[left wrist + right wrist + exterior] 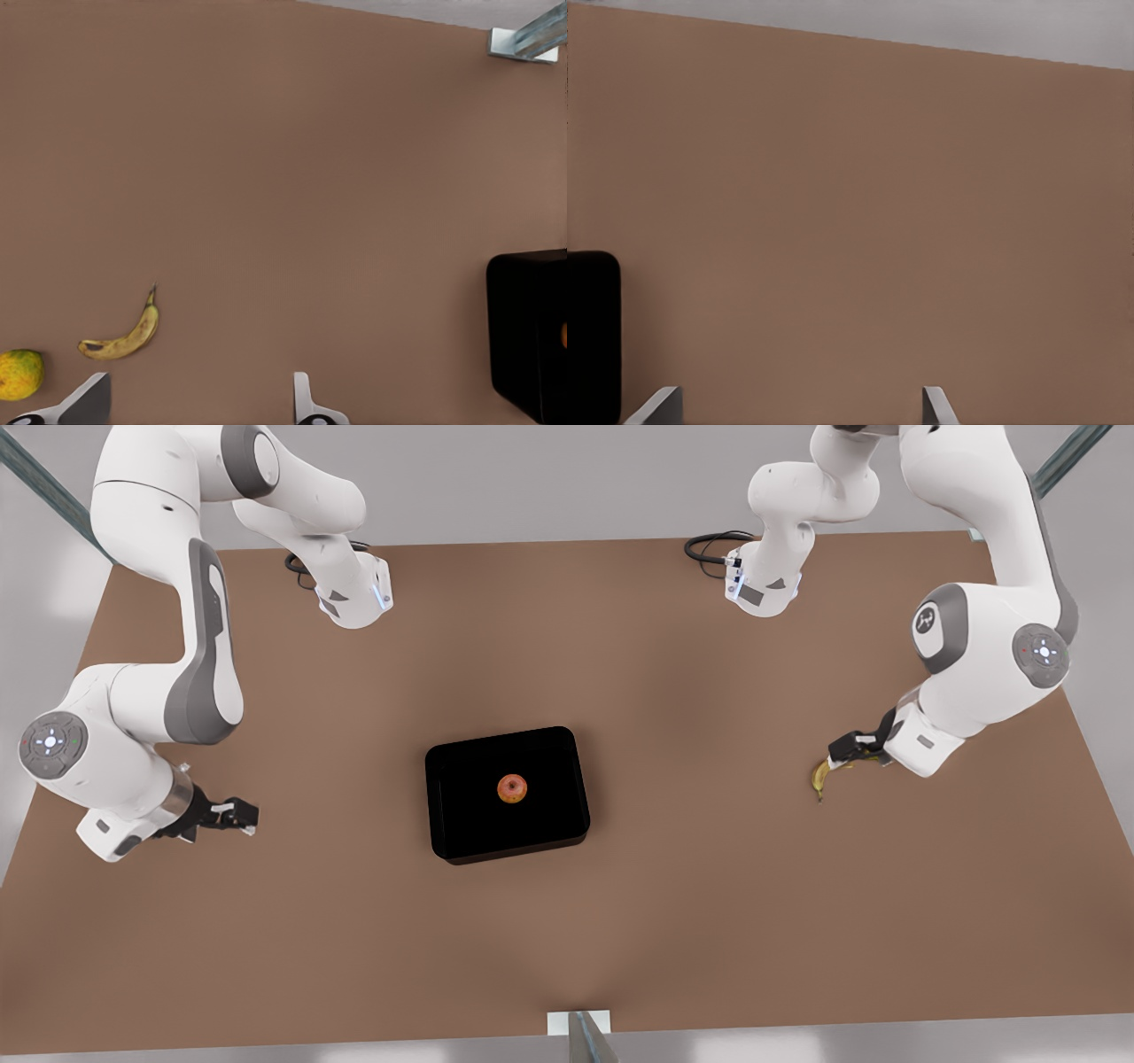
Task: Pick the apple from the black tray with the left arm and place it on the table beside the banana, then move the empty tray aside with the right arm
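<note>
Apple [511, 788] sits in black tray [507, 794] mid-table [620, 921], left pincer [843, 749] wide above banana [820, 778], right pincer [237, 815] wide, waiting apart.

No readable text, label, brand or number appears anywhere: not on the white jointed arms, the glossy black rectangular tray [508, 793], or the plain brown table [620, 655].
</note>
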Motion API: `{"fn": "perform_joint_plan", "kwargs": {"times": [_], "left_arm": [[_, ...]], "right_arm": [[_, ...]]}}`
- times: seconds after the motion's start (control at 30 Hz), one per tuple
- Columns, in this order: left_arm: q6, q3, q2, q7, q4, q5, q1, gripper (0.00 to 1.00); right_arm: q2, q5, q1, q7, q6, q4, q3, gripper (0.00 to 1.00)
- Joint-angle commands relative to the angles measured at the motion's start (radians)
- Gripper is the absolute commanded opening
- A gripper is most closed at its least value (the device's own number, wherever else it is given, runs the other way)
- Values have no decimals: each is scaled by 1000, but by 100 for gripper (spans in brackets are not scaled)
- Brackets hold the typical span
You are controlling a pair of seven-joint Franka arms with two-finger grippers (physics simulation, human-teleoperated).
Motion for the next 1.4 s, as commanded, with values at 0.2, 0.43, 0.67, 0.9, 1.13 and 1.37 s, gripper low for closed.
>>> {"fn": "perform_joint_plan", "kwargs": {"times": [0.2, 0.43, 0.67, 0.9, 1.13, 1.37], "left_arm": [[60, -8, 76, 8, 97, 67, -119, 100], [72, -17, 281, -734, 280, 158, -587, 100], [273, -18, 602, -1384, 476, 224, -762, 100], [326, -8, 930, -1332, 806, 255, -809, 100], [318, -14, 935, -1322, 759, 341, -845, 100], [364, -14, 970, -1280, 739, 339, -841, 100]], "right_arm": [[0, -2, 1, -70, 61, -1, 2, 100], [5, -4, 3, -70, 61, 1, 5, 100], [6, -6, 3, -70, 61, -1, 6, 100], [6, -7, 3, -70, 61, -1, 6, 100], [6, -7, 3, -69, 61, 1, 6, 100], [8, -7, 3, -69, 61, -1, 6, 100]]}}
